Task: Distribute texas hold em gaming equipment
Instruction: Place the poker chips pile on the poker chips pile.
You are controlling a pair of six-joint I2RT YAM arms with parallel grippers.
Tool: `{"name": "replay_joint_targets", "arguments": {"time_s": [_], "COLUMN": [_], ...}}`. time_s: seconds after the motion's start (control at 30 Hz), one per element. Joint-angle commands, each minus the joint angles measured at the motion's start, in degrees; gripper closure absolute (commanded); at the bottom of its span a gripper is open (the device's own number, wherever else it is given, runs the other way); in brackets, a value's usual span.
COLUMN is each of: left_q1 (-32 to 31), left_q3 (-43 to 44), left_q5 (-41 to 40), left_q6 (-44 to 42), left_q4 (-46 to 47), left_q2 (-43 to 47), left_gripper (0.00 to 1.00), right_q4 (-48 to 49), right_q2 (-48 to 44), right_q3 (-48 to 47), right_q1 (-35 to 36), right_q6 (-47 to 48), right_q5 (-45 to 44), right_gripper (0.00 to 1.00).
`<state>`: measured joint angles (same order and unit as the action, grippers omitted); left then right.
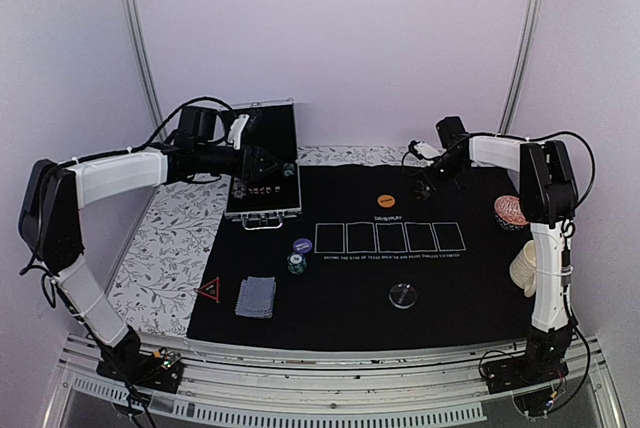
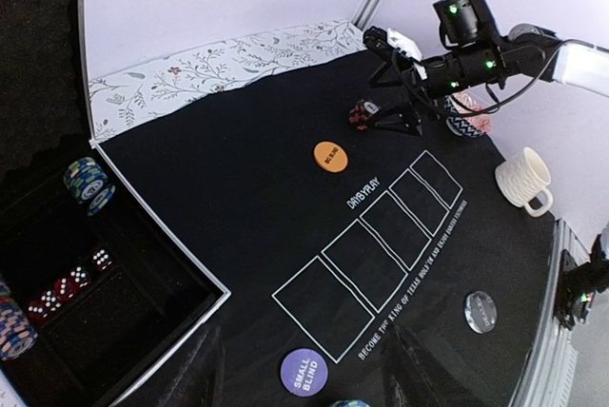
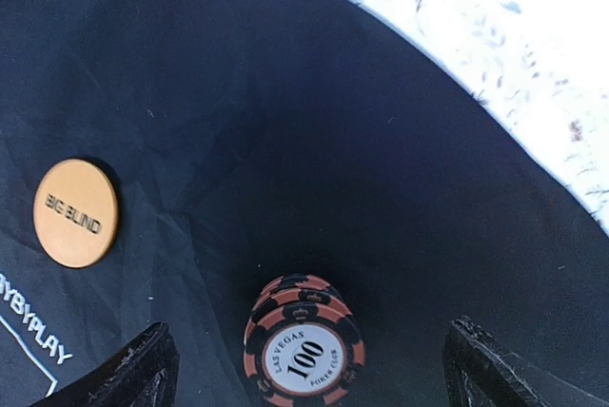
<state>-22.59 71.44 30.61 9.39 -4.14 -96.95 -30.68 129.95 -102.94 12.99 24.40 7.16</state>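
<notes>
- The bench (image 1: 160, 248) is covered with a floral cloth.
- A black mat (image 1: 450, 288) printed with five white rectangles lies over most of it.
- An open metal case (image 1: 262, 198) stands at the mat's far left corner with its lid raised. Inside are stacked blue-green chips (image 2: 88, 184) and a row of red dice (image 2: 71, 283).
- The left arm (image 1: 120, 173) reaches over the case. I cannot tell whether its jaws are apart or together.
- The right arm (image 1: 545, 248) reaches to the far right of the mat. Its jaws are wide apart and grip nothing.
- A cream mug (image 1: 524, 273) and a patterned cup (image 1: 510, 212) stand at the mat's right edge.
- A stack of playing cards (image 1: 256, 297) lies face down near the mat's front left.
- A red triangle marker (image 1: 209, 290) lies just left of the cards.
- A clear disc (image 1: 402, 295) lies in front of the rectangles.
- An orange "BIG BLIND" chip (image 3: 76, 213) lies beyond the rectangles.
- A purple "SMALL BLIND" chip (image 2: 304, 372) lies left of the rectangles.
- A green chip stack (image 1: 296, 264) stands just in front of the purple chip.
- A red-black chip stack (image 3: 303, 345) stands on the mat between the right jaws, touching neither finger.
</notes>
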Motion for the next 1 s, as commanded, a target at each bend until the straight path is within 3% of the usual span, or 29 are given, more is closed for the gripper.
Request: {"name": "replay_joint_targets", "arguments": {"time_s": [0.0, 0.23, 0.33, 0.47, 0.5, 0.53, 0.57, 0.6, 0.73, 0.87, 0.97], "left_q1": [-0.2, -3.6, -7.7, -13.5, -14.2, -15.0, -15.6, -16.2, -18.9, -19.1, -18.9], "left_q3": [-2.2, -6.6, -8.9, -11.9, -12.6, -13.4, -14.4, -15.5, -21.9, -30.4, -42.5], "left_q5": [-0.8, -9.9, -16.3, -28.2, -30.8, -33.6, -36.7, -39.7, -47.0, -43.8, -49.3], "left_q6": [-0.8, -2.6, -4.0, -4.9, -4.1, -3.6, -2.9, -2.7, -5.7, -5.6, 9.8], "left_q4": [1.4, -1.6, -5.0, -9.8, -10.6, -11.1, -11.3, -11.2, -5.1, 7.7, 24.3], "left_q2": [5.9, 14.9, 18.6, 23.8, 25.2, 26.7, 28.1, 29.8, 37.3, 44.8, 51.9], "left_gripper": [0.42, 0.39, 0.39, 0.36, 0.34, 0.24, 0.08, 0.03, 0.02, 0.02, 0.02], "right_q4": [3.0, 13.4, 19.5, 34.9, 38.3, 41.0, 42.7, 43.1, 40.1, 40.5, 40.7], "right_q2": [-8.7, -24.5, -33.5, -44.6, -47.2, -49.3, -51.0, -52.4, -56.2, -60.0, -62.7], "right_q3": [-1.7, 3.0, 8.1, 19.8, 22.5, 24.9, 26.4, 27.2, 27.8, 31.6, 36.1], "right_q1": [0.6, 3.1, 3.3, 3.2, 3.2, 3.2, 3.2, 3.2, 3.1, 3.2, 3.2], "right_q6": [-1.1, -1.7, -4.2, -10.0, -11.8, -13.0, -14.4, -14.8, -17.2, -21.7, -22.9], "right_q5": [-0.1, 0.7, 7.3, 16.8, 17.7, 18.6, 19.8, 21.3, 28.0, 30.1, 28.8], "right_gripper": [0.01, 0.01, 0.01, 0.01, 0.01, 0.01, 0.01, 0.01, 0.01, 0.01, 0.01]}}
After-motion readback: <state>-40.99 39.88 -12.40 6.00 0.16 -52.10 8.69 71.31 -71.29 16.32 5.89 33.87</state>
